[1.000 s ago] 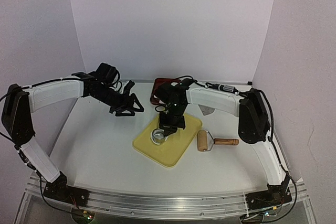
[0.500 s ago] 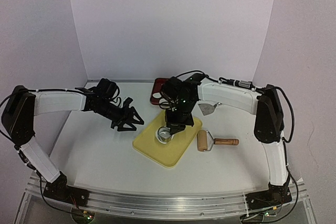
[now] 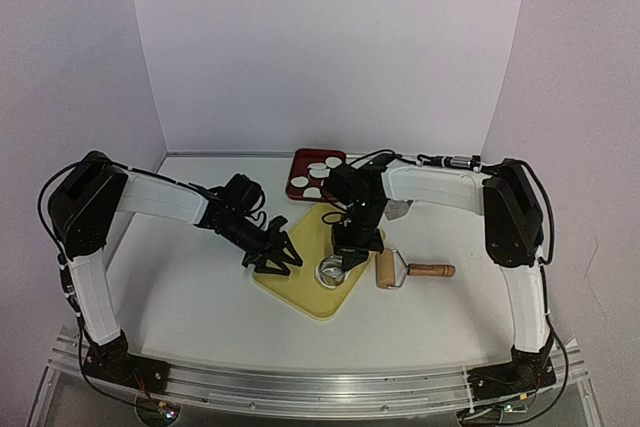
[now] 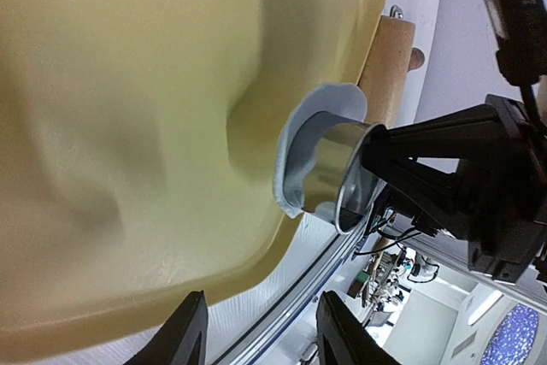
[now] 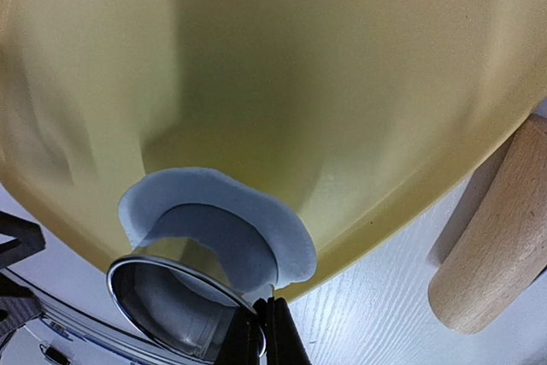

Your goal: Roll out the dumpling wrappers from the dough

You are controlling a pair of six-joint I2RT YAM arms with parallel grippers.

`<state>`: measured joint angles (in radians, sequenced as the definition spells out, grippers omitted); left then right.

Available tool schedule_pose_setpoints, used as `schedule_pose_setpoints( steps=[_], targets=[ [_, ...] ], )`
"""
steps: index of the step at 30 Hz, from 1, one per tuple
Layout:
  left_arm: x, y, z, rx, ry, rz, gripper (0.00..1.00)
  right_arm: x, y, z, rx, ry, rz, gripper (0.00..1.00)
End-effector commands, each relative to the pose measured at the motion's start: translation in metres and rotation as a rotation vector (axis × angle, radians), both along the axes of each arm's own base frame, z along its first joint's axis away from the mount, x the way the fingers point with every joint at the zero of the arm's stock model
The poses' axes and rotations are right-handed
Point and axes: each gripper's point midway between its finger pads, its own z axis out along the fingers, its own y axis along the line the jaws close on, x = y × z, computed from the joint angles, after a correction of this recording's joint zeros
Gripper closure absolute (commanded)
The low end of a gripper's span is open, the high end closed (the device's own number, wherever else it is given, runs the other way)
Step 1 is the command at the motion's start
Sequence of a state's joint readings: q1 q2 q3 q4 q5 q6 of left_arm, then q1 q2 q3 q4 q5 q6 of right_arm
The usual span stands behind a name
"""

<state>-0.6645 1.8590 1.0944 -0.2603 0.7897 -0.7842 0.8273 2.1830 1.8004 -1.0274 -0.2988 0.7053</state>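
Top external view: the left gripper hovers, fingers spread, over the yellow board's left edge. Dumpling wrappers lie on the red tray behind. The right gripper pinches the metal ring cutter's rim, with the flattened dough beneath it near the board's right edge, and the rolling pin lies just beside.

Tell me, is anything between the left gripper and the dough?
Nothing visible: only bare yellow board lies between the open left gripper and the dough, where the right gripper holds the ring cutter.
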Motion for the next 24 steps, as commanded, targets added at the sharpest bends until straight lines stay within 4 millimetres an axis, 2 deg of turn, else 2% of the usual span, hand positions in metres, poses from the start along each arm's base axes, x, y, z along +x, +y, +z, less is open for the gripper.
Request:
schedule_pose_setpoints(
  steps=[1,4,10,24],
  targets=[
    [0.006,-0.024,0.002,-0.063,0.009,-0.046,0.58,0.007,0.008,0.022,0.077,-0.025,-0.013,1.0],
    [0.005,-0.032,-0.008,-0.056,0.028,-0.062,0.62,0.008,0.008,0.016,0.068,-0.019,-0.009,1.0],
    [0.01,-0.046,-0.014,-0.074,0.045,-0.082,0.64,0.007,0.013,0.008,0.076,0.003,0.015,1.0],
    [0.006,-0.057,-0.03,-0.093,0.105,-0.081,0.8,0.009,0.016,0.0,0.083,0.018,0.039,1.0]
  ],
)
